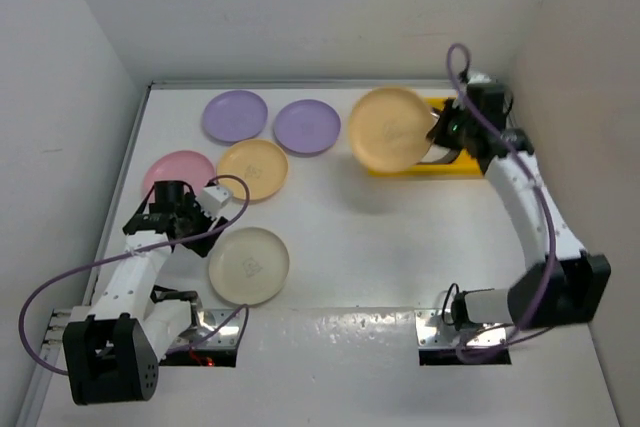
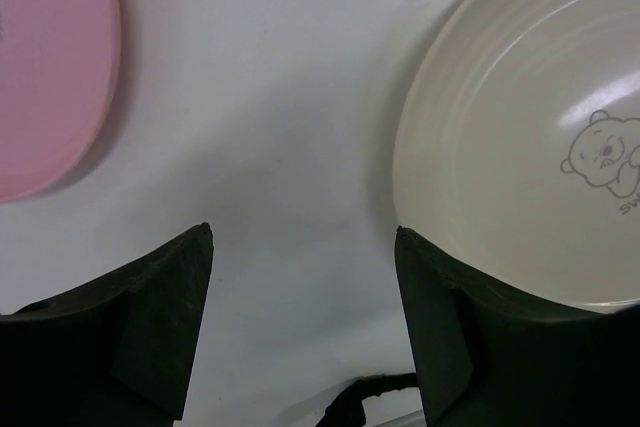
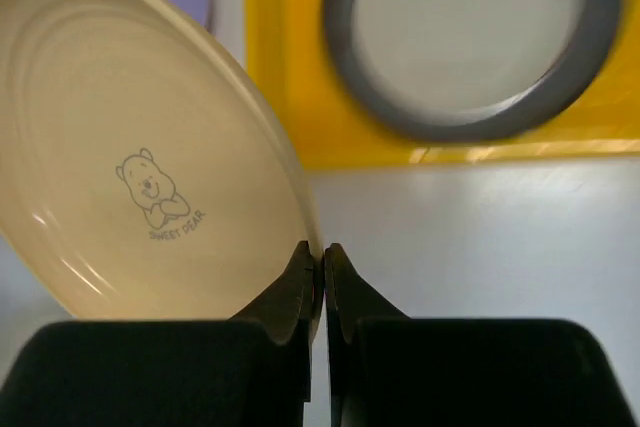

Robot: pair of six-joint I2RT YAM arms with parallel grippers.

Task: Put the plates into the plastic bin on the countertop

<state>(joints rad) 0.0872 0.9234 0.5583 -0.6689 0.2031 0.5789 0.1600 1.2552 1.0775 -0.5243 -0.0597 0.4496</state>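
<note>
My right gripper (image 1: pixel 440 134) is shut on the rim of a pale yellow-orange plate (image 1: pixel 390 129), holding it tilted above the left end of the yellow plastic bin (image 1: pixel 455 169). The right wrist view shows that plate (image 3: pixel 140 167) pinched between the fingers, and a dark-rimmed plate (image 3: pixel 470 37) lying in the bin (image 3: pixel 280 97). My left gripper (image 1: pixel 172 209) is open and empty over the white countertop (image 1: pixel 360 247), between the pink plate (image 1: pixel 180 173) and the cream plate (image 1: pixel 249 265). Two lilac plates (image 1: pixel 235 115) (image 1: pixel 307 126) and another yellow-orange plate (image 1: pixel 253 168) lie at the back left.
White walls close the countertop at the left, back and right. The arm bases and metal mounts (image 1: pixel 470 332) sit at the near edge. In the left wrist view the pink plate (image 2: pixel 50 67) is at left and the cream plate (image 2: pixel 540 147) at right.
</note>
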